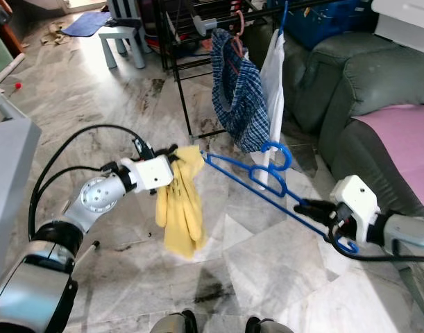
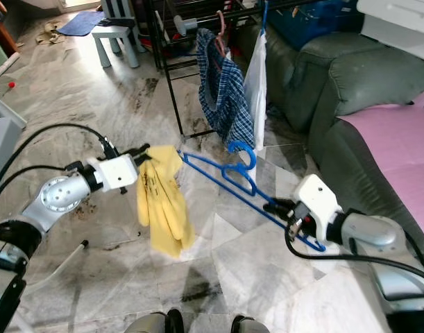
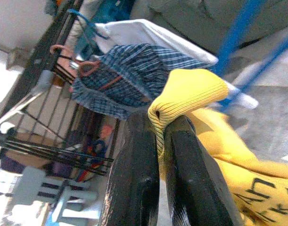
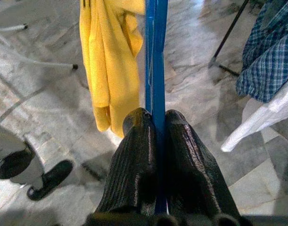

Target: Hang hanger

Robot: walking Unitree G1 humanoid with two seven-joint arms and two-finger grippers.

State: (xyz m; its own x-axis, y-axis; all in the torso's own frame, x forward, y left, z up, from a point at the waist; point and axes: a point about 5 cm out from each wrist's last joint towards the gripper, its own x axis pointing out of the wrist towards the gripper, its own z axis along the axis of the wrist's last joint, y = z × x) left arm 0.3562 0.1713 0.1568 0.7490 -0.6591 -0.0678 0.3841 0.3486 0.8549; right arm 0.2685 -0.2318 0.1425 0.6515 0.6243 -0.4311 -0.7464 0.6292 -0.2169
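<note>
A blue plastic hanger [image 1: 257,182] lies slanted in the air above the marble floor, its hook [image 1: 277,154] pointing up toward the rack. My right gripper [image 1: 310,208] is shut on the hanger's upper sloping arm. A yellow garment [image 1: 180,205] hangs limp beside the hanger's far end. My left gripper [image 1: 175,165] is shut on the garment's ribbed edge [image 3: 181,94], beside that end of the hanger. Behind stands a black drying rack [image 1: 191,41] with a blue plaid shirt [image 1: 239,104] and a white garment [image 1: 273,76] on hangers.
A grey sofa [image 1: 350,90] with a pink cover [image 1: 402,135] fills the right side. A small grey stool [image 1: 125,38] stands at the back left, and a grey cabinet edge [image 1: 7,159] is at the far left. My feet [image 1: 218,322] show at the bottom.
</note>
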